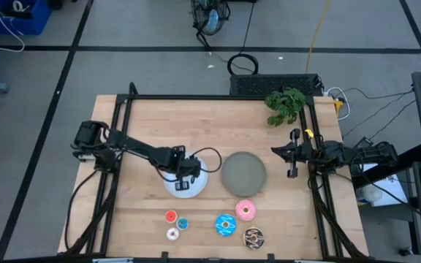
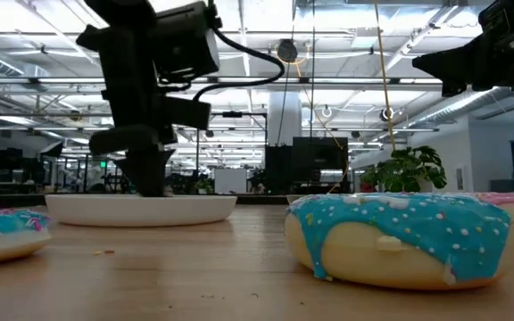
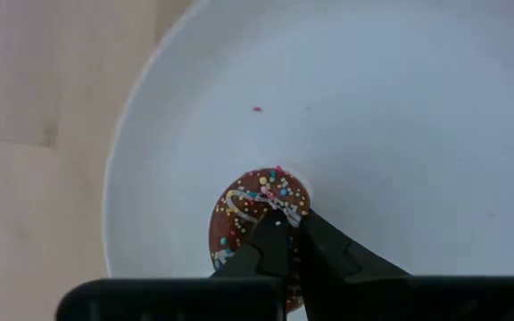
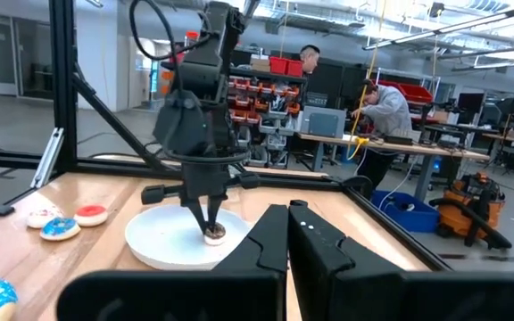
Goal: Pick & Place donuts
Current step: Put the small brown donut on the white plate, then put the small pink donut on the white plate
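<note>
On the wooden table in front of you, no brand, label or writing can be read on anything. Starting at the left edge, your left arm reaches toward the table's middle, and the left gripper stands point-down over the white plate, its fingers closed at a tiny brown donut that rests on the plate. Along the near edge you have six more donuts: a tiny red donut, a tiny blue donut and a tiny white-pink donut clustered together, then a larger blue donut, a larger pink donut and a larger brown sprinkled donut. There are two plates; the grey plate sits just right of the white one, bare. At the right edge, the right gripper waits with its fingers together, holding nothing. A green plant stands at the far right corner. The room beyond is an open workshop with benches, where two people show.
</note>
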Tool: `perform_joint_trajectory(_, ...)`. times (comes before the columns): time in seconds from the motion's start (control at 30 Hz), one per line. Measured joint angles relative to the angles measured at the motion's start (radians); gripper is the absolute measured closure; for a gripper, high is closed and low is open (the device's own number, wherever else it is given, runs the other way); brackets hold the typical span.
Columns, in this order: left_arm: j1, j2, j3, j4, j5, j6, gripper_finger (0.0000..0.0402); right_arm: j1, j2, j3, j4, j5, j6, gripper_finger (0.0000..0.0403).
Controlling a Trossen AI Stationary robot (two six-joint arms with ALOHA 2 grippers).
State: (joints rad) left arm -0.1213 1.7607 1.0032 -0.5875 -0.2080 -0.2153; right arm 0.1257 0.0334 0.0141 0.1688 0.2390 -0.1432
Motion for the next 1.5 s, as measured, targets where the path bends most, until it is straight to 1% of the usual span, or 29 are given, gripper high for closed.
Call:
perform_joint_trajectory(0.07,0.006,0.0,-0.002,0.012,0.0,-0.006,0.0385,0.0,0.0,0.0,0.0,0.0,0.0,0.0403)
perform_joint_trajectory(0.13,0.011,0.0,-0.001,0.017,0.022,-0.038,0.0369,0.0,0.0,0.0,0.0,0.0,0.0,0.0403)
perform_joint_trajectory(0.27,0.02,0.0,0.013,0.014,0.082,-0.081,0.0313,0.0,0.0,0.0,0.0,0.0,0.0,0.0403)
perform_joint_trajectory(0.4,0.021,0.0,0.016,0.008,0.085,-0.101,0.025,0.0,0.0,0.0,0.0,0.0,0.0,0.0403)
perform_joint_trajectory(0.53,0.019,-0.001,0.016,0.007,0.081,-0.097,0.02,0.0,0.0,0.0,0.0,0.0,0.0,0.0403)
perform_joint_trajectory(0.6,0.013,-0.009,0.016,0.003,0.08,-0.069,0.0183,0.0,0.0,0.0,0.0,0.0,0.0,0.0403)
perform_joint_trajectory(0.7,-0.001,-0.03,0.016,0.0,0.069,-0.03,0.0172,0.0,0.0,0.0,0.0,0.0,0.0,0.0403)
perform_joint_trajectory(0.8,-0.013,-0.069,0.024,-0.014,0.043,-0.012,0.017,0.0,0.0,0.0,0.0,0.0,-0.001,0.0403)
perform_joint_trajectory(0.93,-0.022,-0.129,0.064,-0.084,-0.007,-0.019,0.017,0.0,0.0,0.0,0.0,0.0,-0.003,0.0403)
perform_joint_trajectory(1.03,-0.037,-0.169,0.102,-0.119,-0.007,-0.056,0.017,0.0,0.002,0.0,0.001,0.0,-0.003,0.0403)
perform_joint_trajectory(1.1,-0.067,-0.189,0.133,-0.139,-0.003,-0.077,0.0173,0.0,0.003,0.0,0.001,0.0,-0.003,0.0403)
perform_joint_trajectory(1.17,-0.112,-0.189,0.172,-0.191,-0.015,-0.088,0.019,0.0,0.004,0.0,-0.001,0.0,-0.004,0.0403)
perform_joint_trajectory(1.23,-0.165,-0.187,0.207,-0.233,-0.018,-0.106,0.0217,0.0,0.005,0.0,-0.002,0.0,-0.003,0.0403)
perform_joint_trajectory(1.37,-0.275,-0.177,0.253,-0.205,-0.03,-0.181,0.0271,0.0,0.005,0.0,-0.003,0.0,-0.001,0.0403)
perform_joint_trajectory(1.5,-0.385,-0.141,0.273,-0.198,-0.076,-0.257,0.0295,0.0,0.006,0.0,-0.003,0.0,0.0,0.0403)
